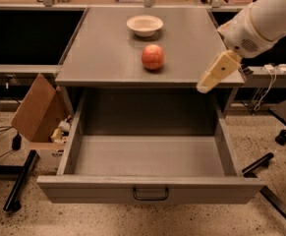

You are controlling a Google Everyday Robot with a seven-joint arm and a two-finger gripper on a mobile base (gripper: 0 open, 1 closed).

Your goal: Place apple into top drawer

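The red-orange apple (153,57) rests on the grey cabinet top (98,58), in front of a cream-white bowl (144,25). Below, the top drawer (147,156) is pulled fully open and its inside is bare; a dark loop handle (151,194) sits at the centre of its front panel. My gripper (206,85), cream-coloured, hangs from the white arm (260,18) at the right. It is over the cabinet's front right edge, to the right of the apple and apart from it, holding nothing that I can see.
An open cardboard box (37,114) with small items stands on the floor left of the cabinet. Black metal legs (19,181) lie at the floor left and right. A chair caster (281,137) is at the right. A cluttered shelf runs along the back.
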